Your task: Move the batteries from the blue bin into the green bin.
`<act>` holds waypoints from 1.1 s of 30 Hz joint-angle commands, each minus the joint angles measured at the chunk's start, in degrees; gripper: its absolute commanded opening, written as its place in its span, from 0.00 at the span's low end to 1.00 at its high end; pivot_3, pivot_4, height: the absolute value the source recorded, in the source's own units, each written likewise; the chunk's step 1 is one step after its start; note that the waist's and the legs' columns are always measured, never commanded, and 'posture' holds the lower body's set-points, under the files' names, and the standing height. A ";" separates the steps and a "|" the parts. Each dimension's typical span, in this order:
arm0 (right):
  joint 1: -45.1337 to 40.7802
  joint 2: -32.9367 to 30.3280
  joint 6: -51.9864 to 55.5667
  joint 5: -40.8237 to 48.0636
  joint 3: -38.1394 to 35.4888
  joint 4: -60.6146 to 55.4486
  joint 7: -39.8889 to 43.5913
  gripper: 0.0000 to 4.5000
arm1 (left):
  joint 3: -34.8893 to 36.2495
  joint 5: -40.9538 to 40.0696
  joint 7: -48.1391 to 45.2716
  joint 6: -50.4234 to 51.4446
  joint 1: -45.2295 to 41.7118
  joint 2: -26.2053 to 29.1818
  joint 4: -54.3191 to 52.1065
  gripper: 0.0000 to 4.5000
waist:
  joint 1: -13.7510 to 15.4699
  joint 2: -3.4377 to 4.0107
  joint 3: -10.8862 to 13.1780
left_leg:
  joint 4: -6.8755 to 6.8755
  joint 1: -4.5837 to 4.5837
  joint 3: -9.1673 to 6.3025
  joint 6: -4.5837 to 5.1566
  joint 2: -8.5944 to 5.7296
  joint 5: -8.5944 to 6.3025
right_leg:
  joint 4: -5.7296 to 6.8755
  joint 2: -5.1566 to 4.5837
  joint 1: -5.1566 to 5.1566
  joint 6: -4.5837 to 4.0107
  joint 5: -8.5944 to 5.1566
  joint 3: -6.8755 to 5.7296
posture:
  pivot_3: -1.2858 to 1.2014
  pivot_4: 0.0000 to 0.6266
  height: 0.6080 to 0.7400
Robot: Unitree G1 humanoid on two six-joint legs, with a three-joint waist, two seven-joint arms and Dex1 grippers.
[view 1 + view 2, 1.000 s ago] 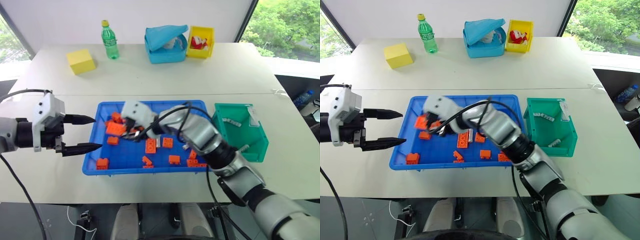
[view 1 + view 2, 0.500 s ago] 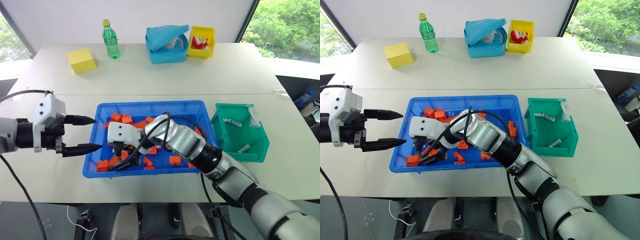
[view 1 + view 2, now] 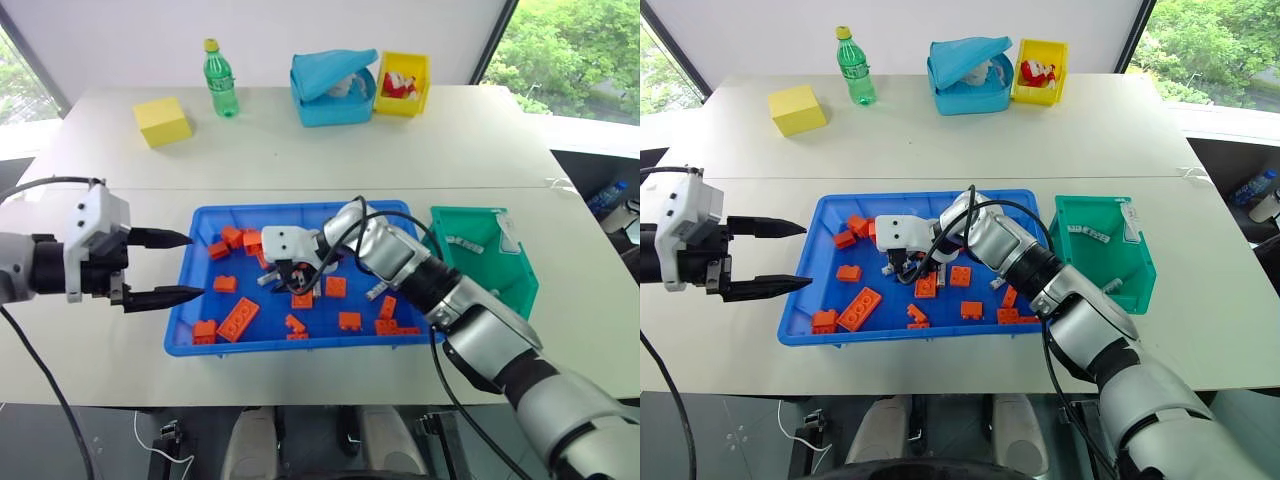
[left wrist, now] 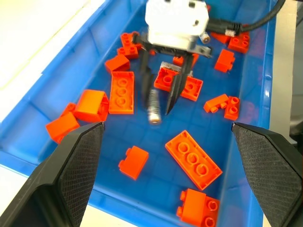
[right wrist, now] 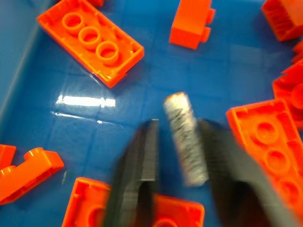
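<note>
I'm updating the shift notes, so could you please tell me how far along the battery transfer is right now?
Done: two batteries already lie in the green bin.
In hand: the right gripper, inside the blue bin, has its fingers around a battery, not yet lifted clear.
Left: carrying it to the green bin, plus two more batteries among the orange bricks. The left gripper waits open at the bin's edge.

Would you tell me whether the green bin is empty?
Not empty: the green bin holds two batteries, lying apart inside.

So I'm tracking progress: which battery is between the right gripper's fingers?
The battery in the blue bin, between the right gripper fingers; the others lie in the green bin or among the orange bricks.
</note>
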 commanded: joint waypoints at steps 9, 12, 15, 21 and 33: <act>0.03 1.79 -4.10 -3.62 -2.72 3.36 0.68 0.25 | 0.73 0.35 0.05 -0.54 -0.67 0.92 -0.26 1.00 | 0.17 0.00 0.00 | 0.01 0.00 0.00 0.00 -0.01 0.00 | 0.00 -0.02 0.01 0.00 0.00 0.00 | 0.52 0.24 0.97; 0.76 1.43 -3.20 -3.30 -3.61 2.00 1.56 0.05 | -0.43 1.03 0.09 -1.28 -1.08 0.55 -0.08 1.00 | 0.18 0.00 0.00 | 0.01 0.00 0.00 0.00 -0.01 0.00 | 0.00 -0.01 0.01 0.00 0.00 0.00 | 0.52 0.24 0.97; 1.00 0.76 0.84 -2.13 -6.25 -2.05 1.41 0.02 | -1.42 0.67 0.23 -1.21 -1.95 -0.20 -0.15 1.00 | 0.19 0.00 0.00 | 0.01 0.01 0.00 0.00 -0.01 0.00 | 0.00 -0.02 0.03 0.00 0.00 0.00 | 0.52 0.24 0.97; 1.77 -8.92 20.71 5.30 -20.60 -22.20 0.57 0.02 | -6.33 0.48 1.41 -1.70 -5.33 -4.16 -0.32 1.00 | 0.73 0.02 0.02 | 0.12 -0.17 -0.05 -0.01 -0.02 0.00 | 0.02 -0.04 -0.04 0.01 0.01 -0.06 | 0.52 0.24 0.97; 21.61 -42.59 43.20 12.96 -47.45 -40.42 -3.17 0.02 | -15.60 3.78 1.16 -5.34 -13.26 -11.69 5.52 1.00 | 1.08 0.00 0.00 | 0.15 -0.17 -0.05 0.03 -0.05 -0.02 | -0.11 -0.01 -0.03 0.01 0.00 -0.05 | 0.52 0.24 0.97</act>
